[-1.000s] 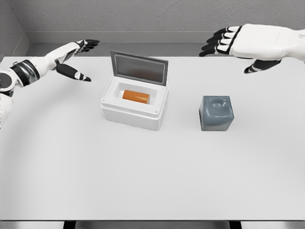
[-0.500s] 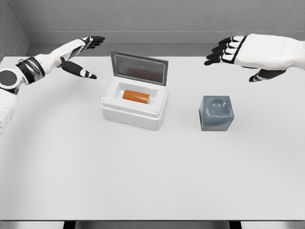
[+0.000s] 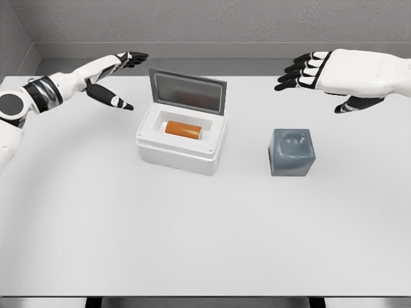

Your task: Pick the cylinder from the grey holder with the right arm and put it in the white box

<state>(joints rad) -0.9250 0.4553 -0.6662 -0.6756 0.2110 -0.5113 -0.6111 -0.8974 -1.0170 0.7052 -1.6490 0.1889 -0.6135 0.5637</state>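
Fingers of the right hand (image 3: 321, 69) are spread and hold nothing; the hand hangs above the table's far right, well apart from the grey holder (image 3: 292, 152) below and in front of it. The holder's top socket looks vacant. The orange cylinder (image 3: 183, 129) lies on its side inside the white box (image 3: 180, 149), whose lid (image 3: 187, 92) stands tilted open behind it. The left hand (image 3: 109, 76) is likewise open and empty, raised just left of the box, near the lid's edge.

Judging from this layout, the placement looks done, so the step in hand appears to be clearing the arm away. Doing that well means taking the right hand up and back toward its own side, high enough to pass over the holder without knocking it, and never sweeping across toward the upright lid. The left hand is the closer risk: it sits near the lid, so any move it makes should go outward, away from the box, so the lid is not tipped shut or the box nudged across the table (image 3: 205, 244).
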